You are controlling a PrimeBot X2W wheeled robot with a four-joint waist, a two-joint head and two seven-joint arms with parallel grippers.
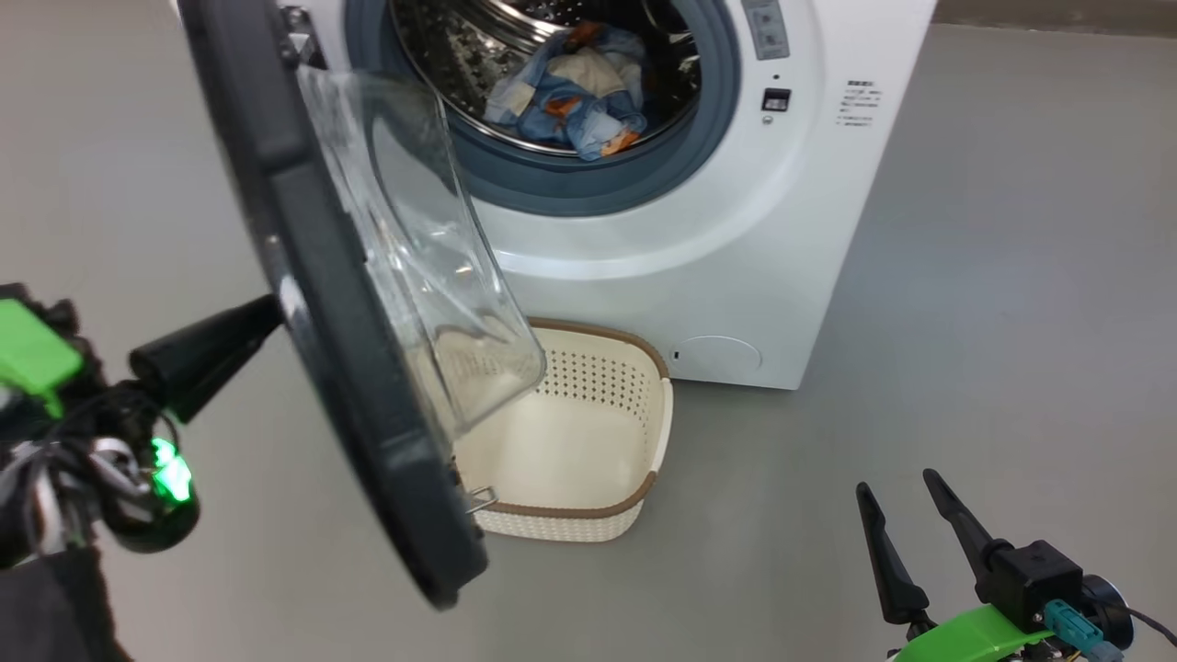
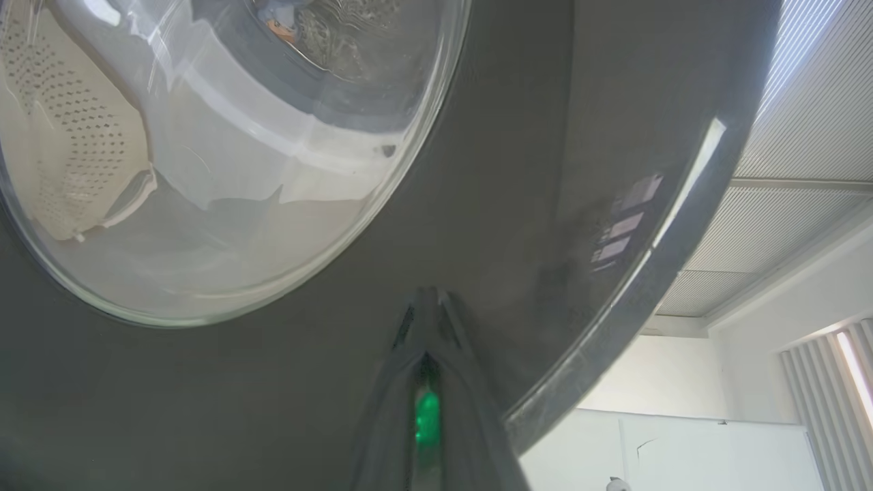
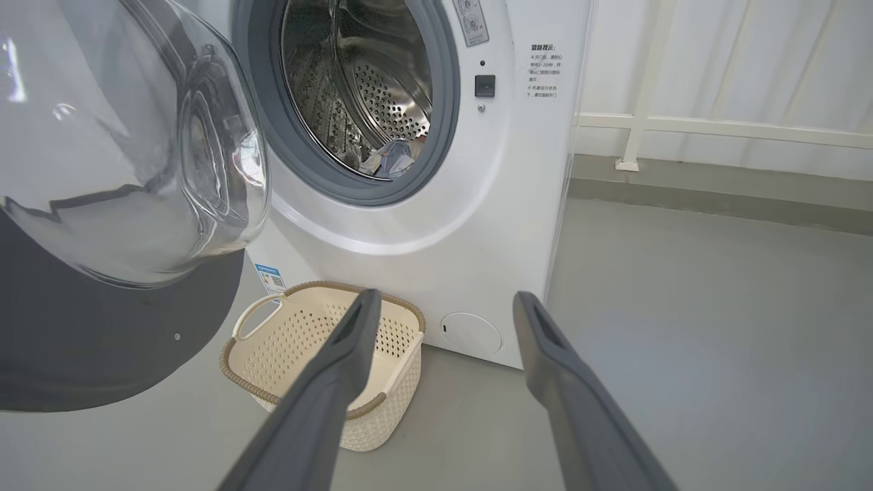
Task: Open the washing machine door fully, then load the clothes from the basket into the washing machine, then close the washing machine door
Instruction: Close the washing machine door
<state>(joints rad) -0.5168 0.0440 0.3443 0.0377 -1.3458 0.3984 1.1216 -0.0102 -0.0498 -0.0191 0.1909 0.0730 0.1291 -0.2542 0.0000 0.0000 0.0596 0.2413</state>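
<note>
Door: the washing machine door (image 1: 322,276) stands partly open, hinged at the machine's left, with its clear bulging porthole (image 1: 423,248) facing the drum opening; in the head view it overlaps the near left of the basket.
Machine: the washing machine (image 1: 662,276) is white and sits on the grey floor (image 1: 919,368), its grey gasket (image 1: 552,188) ringing the steel drum.
Clothes: the clothes (image 1: 575,97), light blue with orange-brown print plus a cream piece, lie inside the drum, low and toward the front.
Basket: the basket (image 1: 570,526) rests on the floor just in front of the machine, below the door.
Writing: a block of small Chinese print (image 3: 543,71) sits right of the dark latch slot (image 3: 485,85), too small to read; a grey sticker (image 3: 470,17) with symbols sits to the right of the opening, above the latch slot; a blue label sticker (image 3: 269,278) low on the front carries a code square, its text illegible.
Left end effector: the left end effector (image 1: 271,314) has its fingers pressed together, tips against the door's glossy black outer face near the rim.
Right end effector: the right end effector (image 1: 897,481) has its fingers spread wide, holding nothing, well apart from the machine and to the right of the basket.
</note>
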